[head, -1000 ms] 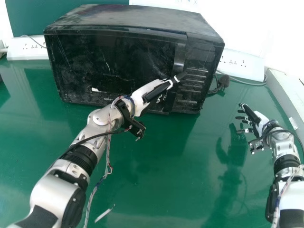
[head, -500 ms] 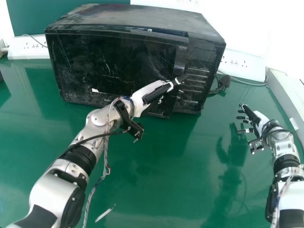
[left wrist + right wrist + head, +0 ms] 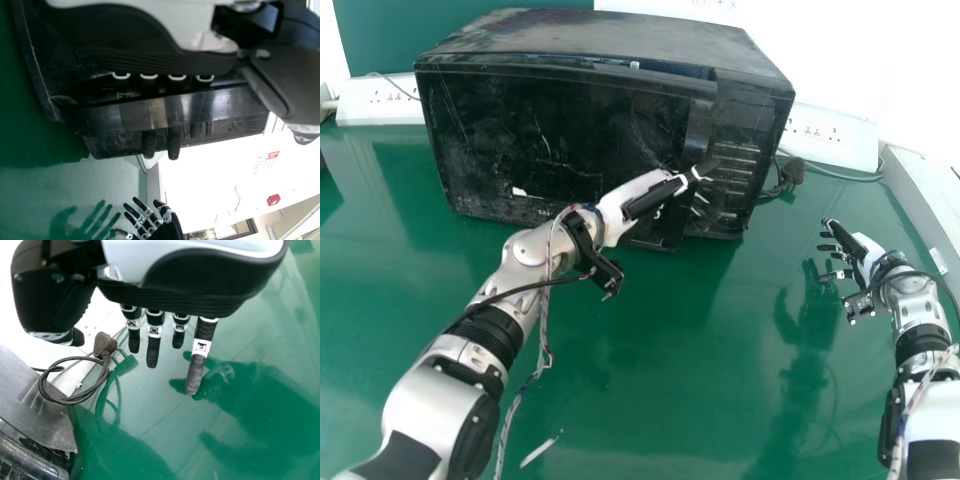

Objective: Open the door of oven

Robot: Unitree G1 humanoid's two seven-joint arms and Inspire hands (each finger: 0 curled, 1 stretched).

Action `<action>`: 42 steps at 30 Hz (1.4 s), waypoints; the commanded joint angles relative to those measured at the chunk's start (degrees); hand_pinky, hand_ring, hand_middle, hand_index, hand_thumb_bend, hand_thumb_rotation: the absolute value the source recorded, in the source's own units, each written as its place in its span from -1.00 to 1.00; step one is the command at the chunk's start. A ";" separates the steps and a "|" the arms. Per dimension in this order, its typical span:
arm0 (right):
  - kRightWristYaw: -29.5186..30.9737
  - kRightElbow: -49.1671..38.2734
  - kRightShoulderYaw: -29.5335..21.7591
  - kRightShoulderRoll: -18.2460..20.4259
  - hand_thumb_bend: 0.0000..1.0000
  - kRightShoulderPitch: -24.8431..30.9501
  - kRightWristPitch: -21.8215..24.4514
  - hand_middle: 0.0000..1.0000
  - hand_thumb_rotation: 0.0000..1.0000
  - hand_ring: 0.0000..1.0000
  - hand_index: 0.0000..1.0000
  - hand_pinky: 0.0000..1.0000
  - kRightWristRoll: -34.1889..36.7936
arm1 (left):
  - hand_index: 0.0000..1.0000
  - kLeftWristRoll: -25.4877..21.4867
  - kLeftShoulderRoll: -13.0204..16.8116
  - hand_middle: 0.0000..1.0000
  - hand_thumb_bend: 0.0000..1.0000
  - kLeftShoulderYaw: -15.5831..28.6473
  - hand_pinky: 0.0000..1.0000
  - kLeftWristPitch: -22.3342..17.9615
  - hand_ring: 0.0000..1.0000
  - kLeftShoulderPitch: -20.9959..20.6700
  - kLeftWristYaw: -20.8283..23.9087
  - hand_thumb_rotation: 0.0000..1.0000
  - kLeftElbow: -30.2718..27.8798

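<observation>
Poking behind one handle [image 3: 175, 111] on one oven [image 3: 570, 120], the left hand's [image 3: 638, 198] fingers are partly curled; the right hand's [image 3: 868, 256] open fingers hang above one table [image 3: 670, 370], near one plug [image 3: 104, 344].

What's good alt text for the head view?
Robot's left hand at the handle of a black oven whose door is slightly ajar. Right hand, fingers open, is over the green table, off to the right.
</observation>
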 commanded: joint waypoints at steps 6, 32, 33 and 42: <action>2.12 2.15 1.38 1.74 0.16 3.11 2.12 0.71 0.27 0.57 0.87 0.46 -1.35 | 0.19 -1.00 -1.85 -0.05 1.00 0.54 -0.29 1.67 -0.19 -0.80 -1.13 0.59 -0.64; 2.56 2.25 1.24 1.86 0.12 3.02 2.23 0.76 0.24 0.66 0.91 0.57 -0.95 | -0.24 -1.45 -2.52 -0.66 1.00 1.00 -0.87 0.95 -0.78 0.38 2.69 0.24 -1.41; 2.29 2.26 1.30 1.86 0.11 3.03 2.27 0.75 0.25 0.65 0.90 0.57 -1.05 | -0.26 -1.70 -2.54 -0.67 1.00 1.10 -0.89 0.97 -0.80 0.48 2.52 0.23 -1.51; 2.03 2.15 1.40 1.95 0.12 2.94 2.22 0.72 0.22 0.62 0.89 0.50 -1.17 | -0.56 -1.40 -1.86 -0.73 0.92 0.48 -0.94 -0.58 -0.85 1.91 1.90 0.27 -3.20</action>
